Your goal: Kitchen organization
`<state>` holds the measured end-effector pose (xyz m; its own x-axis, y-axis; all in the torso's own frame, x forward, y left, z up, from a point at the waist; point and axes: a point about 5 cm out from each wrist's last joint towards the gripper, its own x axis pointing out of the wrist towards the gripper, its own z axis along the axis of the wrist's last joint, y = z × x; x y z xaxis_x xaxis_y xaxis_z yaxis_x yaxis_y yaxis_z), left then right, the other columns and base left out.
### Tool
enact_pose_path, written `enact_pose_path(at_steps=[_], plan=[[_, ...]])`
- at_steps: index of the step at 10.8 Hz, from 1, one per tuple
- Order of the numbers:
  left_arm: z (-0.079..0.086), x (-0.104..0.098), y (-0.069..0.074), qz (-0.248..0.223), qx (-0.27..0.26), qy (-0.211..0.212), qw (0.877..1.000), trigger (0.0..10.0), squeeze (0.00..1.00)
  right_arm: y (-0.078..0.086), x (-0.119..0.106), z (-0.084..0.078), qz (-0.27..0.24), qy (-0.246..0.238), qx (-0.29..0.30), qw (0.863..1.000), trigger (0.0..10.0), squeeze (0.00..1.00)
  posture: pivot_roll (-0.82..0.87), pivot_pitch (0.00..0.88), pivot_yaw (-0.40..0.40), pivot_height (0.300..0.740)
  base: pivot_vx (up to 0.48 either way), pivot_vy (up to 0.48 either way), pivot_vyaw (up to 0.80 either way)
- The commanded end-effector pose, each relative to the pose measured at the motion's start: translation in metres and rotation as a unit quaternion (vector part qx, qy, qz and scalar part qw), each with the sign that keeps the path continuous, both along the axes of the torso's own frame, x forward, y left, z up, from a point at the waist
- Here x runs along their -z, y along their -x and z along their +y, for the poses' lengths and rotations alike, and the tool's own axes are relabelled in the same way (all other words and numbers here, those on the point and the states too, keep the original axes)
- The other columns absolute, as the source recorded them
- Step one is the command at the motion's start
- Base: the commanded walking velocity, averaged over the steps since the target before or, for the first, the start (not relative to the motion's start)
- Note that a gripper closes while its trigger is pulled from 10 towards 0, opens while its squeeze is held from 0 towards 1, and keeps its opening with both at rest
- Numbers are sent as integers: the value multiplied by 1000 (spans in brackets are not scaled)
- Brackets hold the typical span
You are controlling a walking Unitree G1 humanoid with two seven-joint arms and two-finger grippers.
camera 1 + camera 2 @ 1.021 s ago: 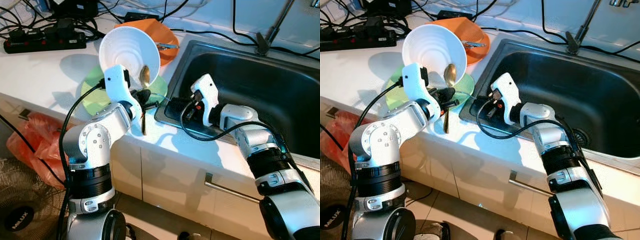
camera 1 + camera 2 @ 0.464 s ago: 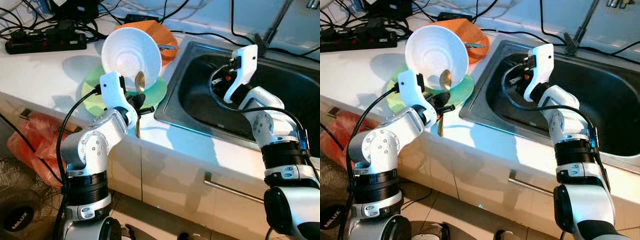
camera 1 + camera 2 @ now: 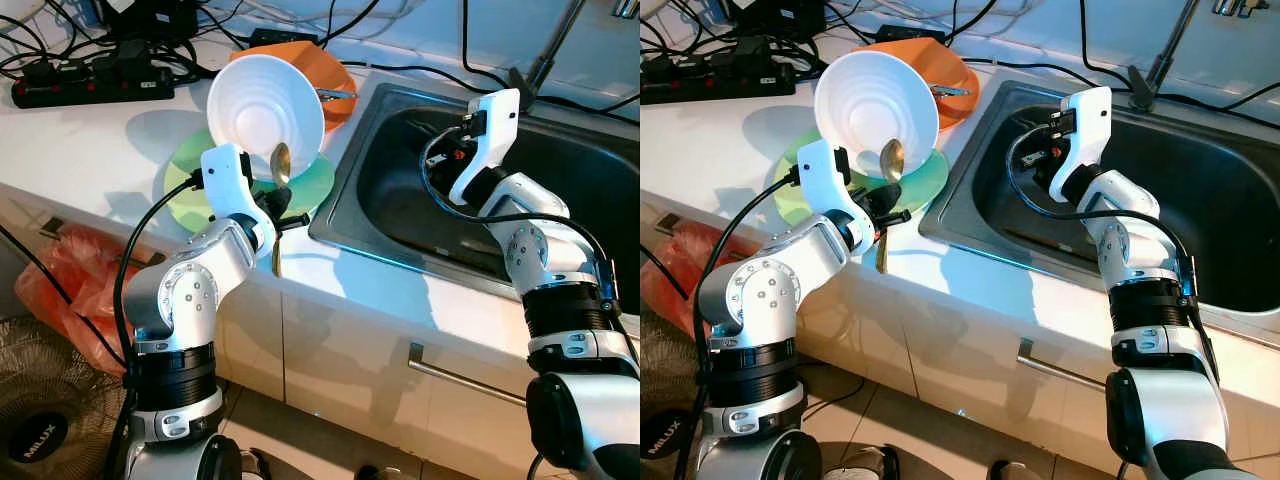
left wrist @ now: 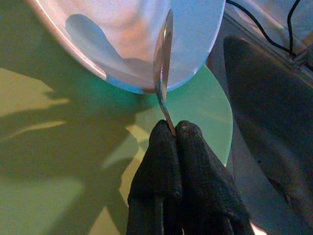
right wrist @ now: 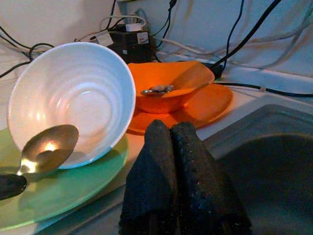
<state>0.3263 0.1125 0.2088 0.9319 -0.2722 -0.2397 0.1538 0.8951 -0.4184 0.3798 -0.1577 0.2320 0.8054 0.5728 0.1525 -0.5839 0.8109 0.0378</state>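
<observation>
1. Where the white counter ends, one steel sink is set in; on the floor below, a fan reads "MILUX".
2. One green plate carries one tilted white bowl; one orange bowl sits on an orange plate.
3. The left gripper pinches one gold spoon, its scoop against the white bowl's rim.
4. The right gripper, fingers pressed together and holding nothing, hovers over the sink.
</observation>
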Motion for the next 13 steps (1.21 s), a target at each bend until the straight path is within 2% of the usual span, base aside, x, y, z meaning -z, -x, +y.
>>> enact_pose_path(at_steps=[1, 2, 3, 5, 6, 7, 10, 12, 13], plan=[[4, 22, 1, 48, -8, -21, 999, 10000, 0, 3, -2, -3, -11, -4, 7, 1000, 0, 0, 111, 111, -31, 740, 0, 0, 0], [4, 22, 1, 48, -8, -22, 999, 10000, 0, 5, -3, -2, -15, 6, 12, 1000, 3216, 0, 111, 109, -34, 740, 0, 0, 0], [4, 23, 1, 48, -7, -23, 999, 10000, 0, 7, -3, 0, -21, 20, 18, 999, 10000, 0, 109, 111, -36, 740, 0, 0, 0], [2, 21, 1, 29, 2, -28, 999, 10000, 0, 19, -1, 2, -19, 22, 19, 999, 10000, 0, 99, 107, -32, 740, 0, 0, 0], [-3, 15, 0, -7, 21, -51, 998, 10000, 0, 31, 3, 4, -15, 21, 11, 1000, 10000, 0, 94, 104, -28, 740, 0, 0, 0], [-5, 11, -1, -26, 27, -56, 998, 10000, 0, 34, 4, 4, -12, 18, 13, 1000, 10000, 0, 94, 104, -28, 740, 0, 0, 0], [-5, 10, -2, -32, 29, -61, 997, 10000, 0, 35, 5, 4, -10, 17, 16, 1000, 10000, 0, 92, 99, -23, 740, 0, 0, 0], [-17, -3, -6, -107, 66, -114, 985, 10000, 0, 38, 5, 4, -1, -11, 25, 1000, 10000, 0, 91, 84, -18, 740, 0, 0, 0], [-25, -8, -7, -151, 84, -140, 975, 10000, 0, 41, 3, 5, 12, -40, 24, 999, 10000, 0, 87, 82, -19, 740, 0, 0, 0]])
